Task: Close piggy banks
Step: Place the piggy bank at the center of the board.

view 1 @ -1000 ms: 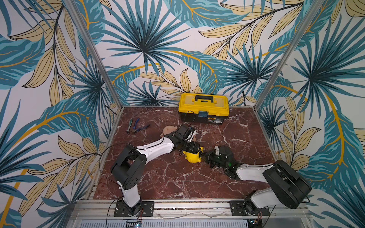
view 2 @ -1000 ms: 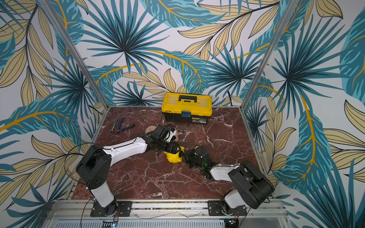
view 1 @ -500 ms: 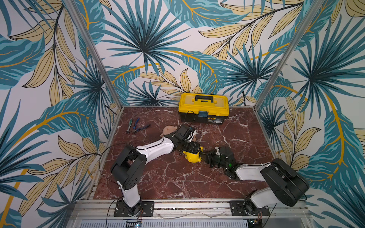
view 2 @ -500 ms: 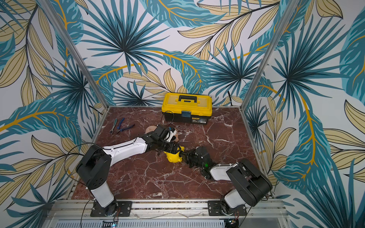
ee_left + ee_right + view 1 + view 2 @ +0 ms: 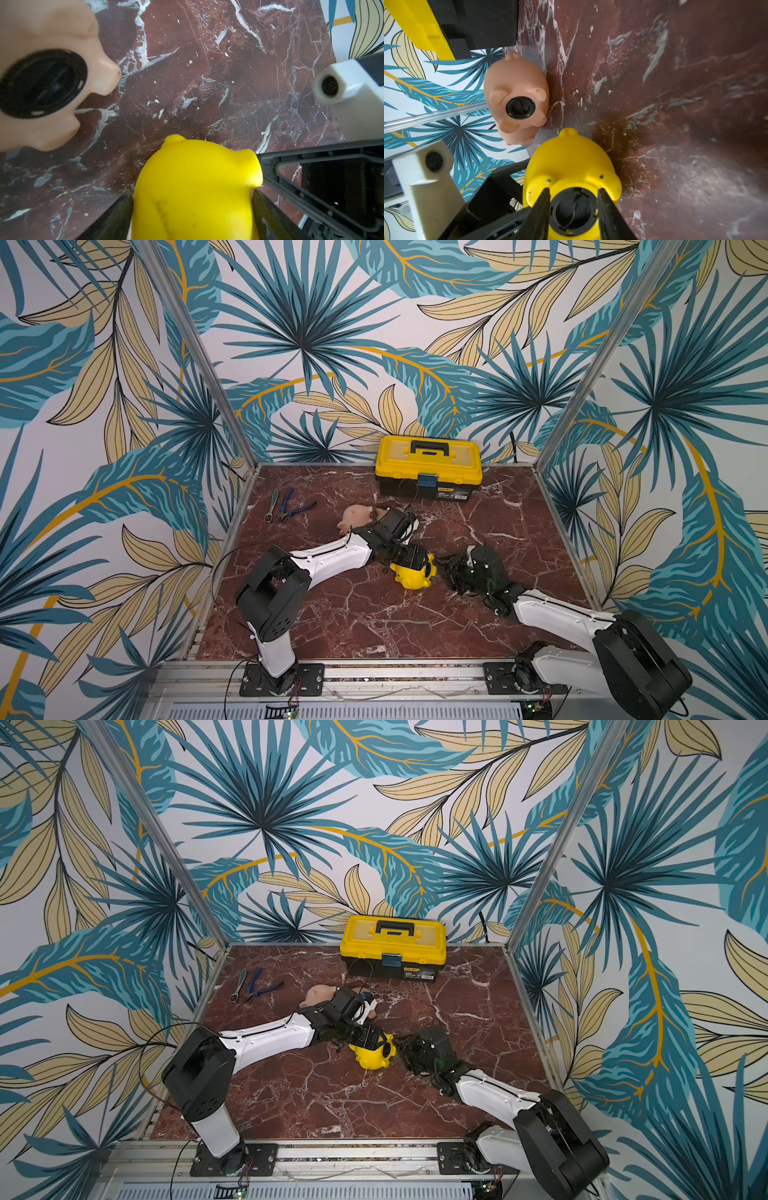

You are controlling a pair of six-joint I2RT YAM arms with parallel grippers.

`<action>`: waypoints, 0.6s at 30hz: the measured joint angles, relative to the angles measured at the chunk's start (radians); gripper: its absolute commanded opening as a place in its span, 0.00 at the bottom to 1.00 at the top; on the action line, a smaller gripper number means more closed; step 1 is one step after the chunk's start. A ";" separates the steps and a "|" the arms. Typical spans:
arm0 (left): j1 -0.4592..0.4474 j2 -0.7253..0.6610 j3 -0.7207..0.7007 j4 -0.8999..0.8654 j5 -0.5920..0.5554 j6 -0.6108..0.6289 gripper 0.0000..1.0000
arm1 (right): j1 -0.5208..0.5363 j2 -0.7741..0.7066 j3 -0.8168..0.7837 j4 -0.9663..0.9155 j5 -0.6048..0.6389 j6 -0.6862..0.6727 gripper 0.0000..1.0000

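Right gripper point(image 5: 573, 192) wider than before

The yellow piggy bank point(image 5: 411, 577) lies on its side mid-worktop point(image 5: 353, 614), a black plug point(image 5: 573, 209) in its belly. At its eleven o'clock, the peach-pink piggy bank point(image 5: 517, 83) lies likewise plugged.

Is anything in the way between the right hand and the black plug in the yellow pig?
Nothing visible is. The right hand is right at the black plug in the yellow pig, one finger on each side of it; the left hand grips the pig's body.
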 measured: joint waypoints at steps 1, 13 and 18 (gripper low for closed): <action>-0.005 0.000 0.000 0.000 -0.009 -0.010 0.87 | -0.006 -0.011 0.000 -0.017 0.004 -0.010 0.39; -0.067 0.043 0.069 -0.057 -0.105 -0.092 0.99 | -0.116 -0.225 0.000 -0.281 0.037 -0.150 0.39; -0.092 0.069 0.122 -0.144 -0.142 -0.084 1.00 | -0.141 -0.245 0.000 -0.339 0.039 -0.188 0.39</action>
